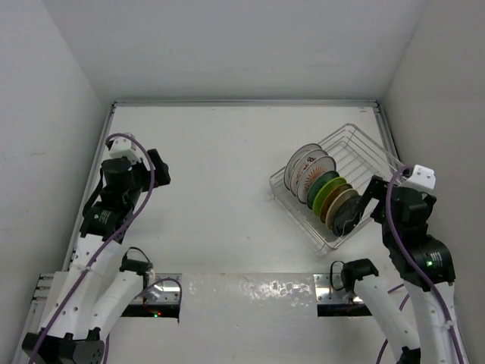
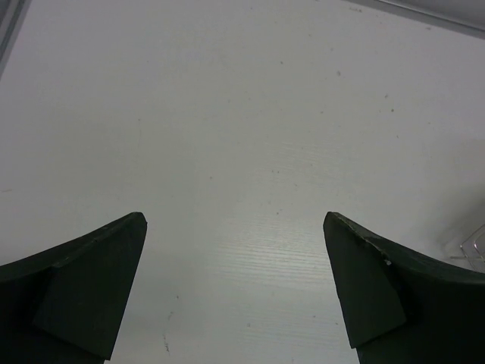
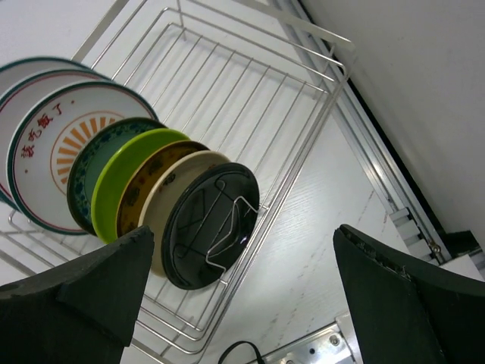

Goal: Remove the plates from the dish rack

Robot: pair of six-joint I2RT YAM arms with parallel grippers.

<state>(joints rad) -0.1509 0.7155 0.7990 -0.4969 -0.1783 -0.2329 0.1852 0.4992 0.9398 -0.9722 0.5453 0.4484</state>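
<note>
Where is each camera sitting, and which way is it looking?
Top external: above and behind, looking down on the table, dish rack and plates; left arm and right arm show.
Left wrist: on the left arm, facing down at the table; the left gripper, open, shows.
Right wrist: on the right arm, facing the plates in the dish rack; the right gripper, open, shows.
Shared: top and right wrist both see dish rack and plates.
</note>
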